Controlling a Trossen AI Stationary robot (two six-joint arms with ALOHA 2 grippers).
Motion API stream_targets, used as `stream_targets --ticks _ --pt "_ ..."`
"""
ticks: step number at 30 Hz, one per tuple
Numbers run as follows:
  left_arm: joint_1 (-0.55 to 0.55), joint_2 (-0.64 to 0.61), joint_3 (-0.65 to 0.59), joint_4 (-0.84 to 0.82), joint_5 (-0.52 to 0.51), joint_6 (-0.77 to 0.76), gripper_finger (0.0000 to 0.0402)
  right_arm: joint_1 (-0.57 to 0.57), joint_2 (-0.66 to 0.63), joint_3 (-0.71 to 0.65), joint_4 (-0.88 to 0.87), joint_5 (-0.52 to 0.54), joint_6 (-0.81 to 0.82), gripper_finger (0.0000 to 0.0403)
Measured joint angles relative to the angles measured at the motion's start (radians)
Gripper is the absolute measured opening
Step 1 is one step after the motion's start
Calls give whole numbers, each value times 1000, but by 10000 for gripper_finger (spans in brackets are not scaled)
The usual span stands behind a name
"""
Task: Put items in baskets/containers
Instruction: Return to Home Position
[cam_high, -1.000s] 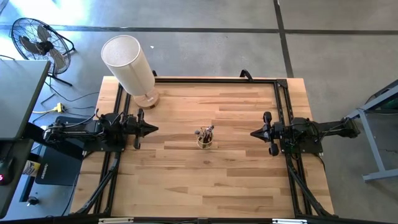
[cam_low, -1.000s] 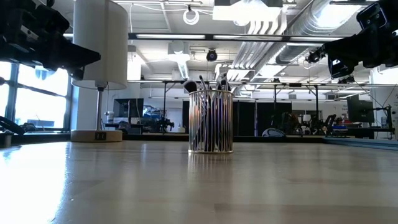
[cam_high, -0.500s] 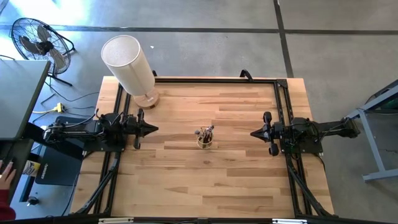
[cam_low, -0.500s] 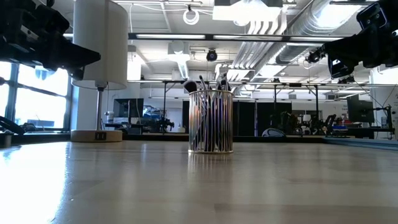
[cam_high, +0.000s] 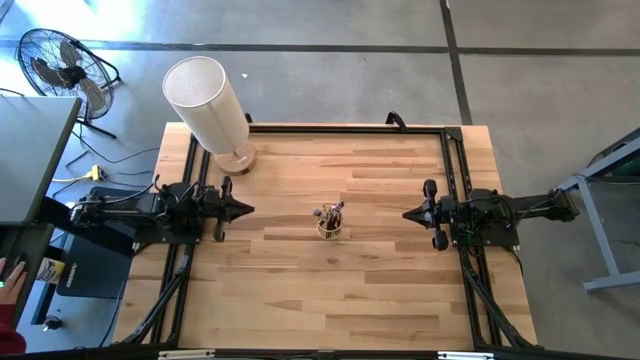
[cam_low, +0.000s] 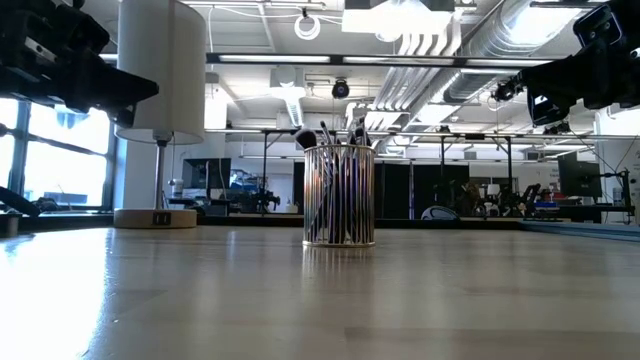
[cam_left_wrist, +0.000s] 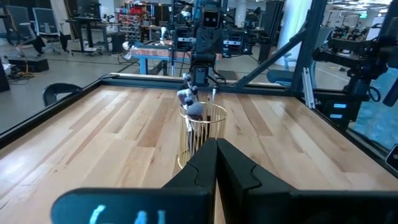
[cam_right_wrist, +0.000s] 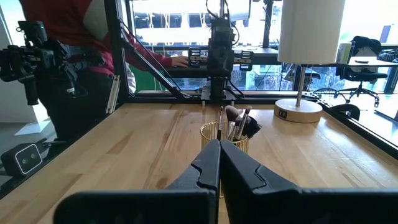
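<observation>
1. At the middle of the surface (cam_high: 300, 290), the brushes (cam_high: 329, 212) are standing in the wire cup (cam_high: 329, 229), with open wood stretching all around.
2. The left gripper (cam_high: 247, 208) and right gripper (cam_high: 407, 214) are hovering closed near opposite edges, well apart from the cup.

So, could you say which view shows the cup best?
The low view: the cup stands whole, side-on, brushes above its rim. The high view shows it small from above; in wrist views the left claw and right claw hide its base.
</observation>
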Motion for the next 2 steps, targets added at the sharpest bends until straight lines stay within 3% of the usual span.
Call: stream_targets --ticks 2 --pt "0 0 0 0 0 0 1 0 0 0 0 0 0 5"
